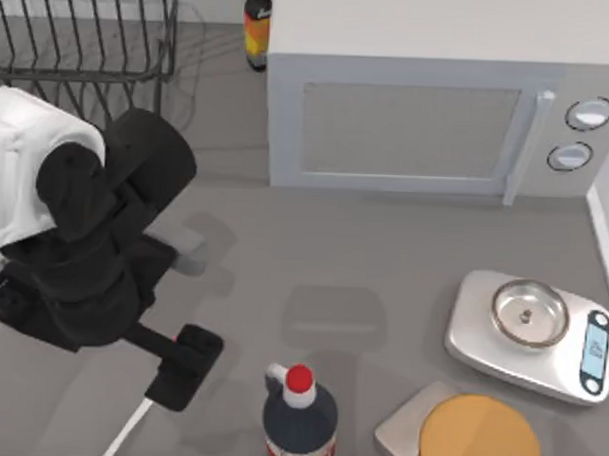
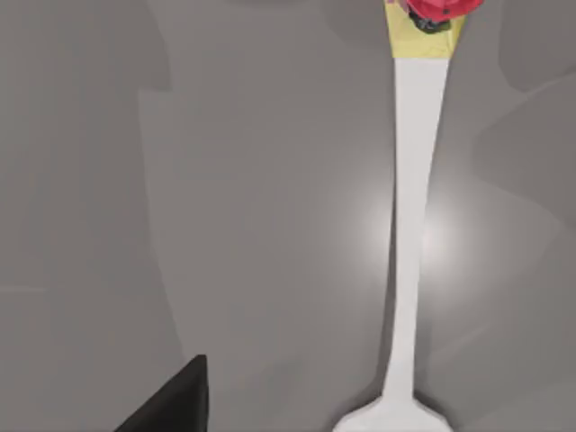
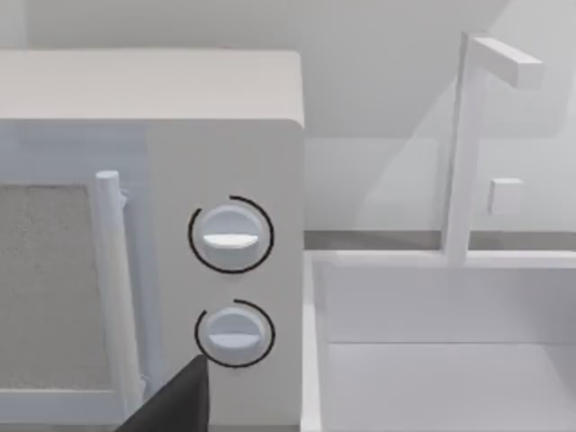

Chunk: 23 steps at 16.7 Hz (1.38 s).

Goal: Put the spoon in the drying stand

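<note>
At the near edge of the table (image 1: 382, 291), towards the left, the left gripper (image 1: 185, 366) hangs low over the grey surface, its black fingers pointing down and towards the front; whether its jaws stand open or closed cannot be told, and nothing is seen held between them. Just beside its tip, a white sliver of the spoon (image 1: 127, 430) runs slantwise to the front edge. The left wrist view looks straight down on that spoon (image 2: 409, 225): it lies flat on the table, a slim white handle with the red-and-yellow knob at one end and the start of the oval bowl at the other, and a single dark fingertip (image 2: 171, 403) shows well apart from it, not touching. To the right along the front stand a dark bottle with a red cap (image 1: 300, 413) and a round yellow-topped object on a grey base (image 1: 477, 434); a little further back sits a kitchen scale with a metal bowl (image 1: 529, 331). Behind these is the microwave (image 1: 418, 122), door shut, with a small bottle (image 1: 256, 28) at its left. The drying stand (image 1: 81, 35) occupies the far left corner, its black bars upright. The right wrist view faces the microwave's two knobs (image 3: 230, 236) and a white sink with a faucet (image 3: 468, 144); one dark finger (image 3: 175, 405) of the right gripper shows, its state unclear.
</note>
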### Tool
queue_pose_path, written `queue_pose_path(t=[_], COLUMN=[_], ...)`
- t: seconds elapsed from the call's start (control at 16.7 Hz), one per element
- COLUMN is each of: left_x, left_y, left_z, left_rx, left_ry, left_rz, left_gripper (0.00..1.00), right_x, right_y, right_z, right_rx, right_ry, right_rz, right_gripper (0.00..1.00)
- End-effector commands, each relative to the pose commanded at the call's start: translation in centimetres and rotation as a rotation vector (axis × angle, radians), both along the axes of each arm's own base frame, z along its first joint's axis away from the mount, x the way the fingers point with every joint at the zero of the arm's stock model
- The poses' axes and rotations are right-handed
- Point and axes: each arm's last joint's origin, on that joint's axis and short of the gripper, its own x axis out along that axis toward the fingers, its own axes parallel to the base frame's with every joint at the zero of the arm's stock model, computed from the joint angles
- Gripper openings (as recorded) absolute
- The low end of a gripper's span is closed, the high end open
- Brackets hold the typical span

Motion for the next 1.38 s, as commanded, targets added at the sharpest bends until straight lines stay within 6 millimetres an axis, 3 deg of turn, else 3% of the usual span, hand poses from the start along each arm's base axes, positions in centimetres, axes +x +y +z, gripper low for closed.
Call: queue_pose_path(t=[0.24,0.72,1.02,1.38], left_x=[0.1,0.2,0.0,0.0], left_y=[0.0,-0.1,0.0,0.0], left_z=[-1.1,-9.3,-10.0,-10.0], left_rx=[0.001,-0.004,0.0,0.0], left_ry=[0.002,-0.006,0.0,0.0], left_rz=[0.001,0.0,0.0,0.0], left_gripper=[1.0,1.0,1.0,0.55], right_x=[0.0,0.0,0.0,0.0], right_y=[0.0,0.0,0.0,0.0], right_z=[0.0,0.0,0.0,0.0], right_rx=[0.0,0.0,0.0,0.0], right_ry=[0.0,0.0,0.0,0.0], right_rz=[0.0,0.0,0.0,0.0], right_gripper=[1.0,1.0,1.0,1.0])
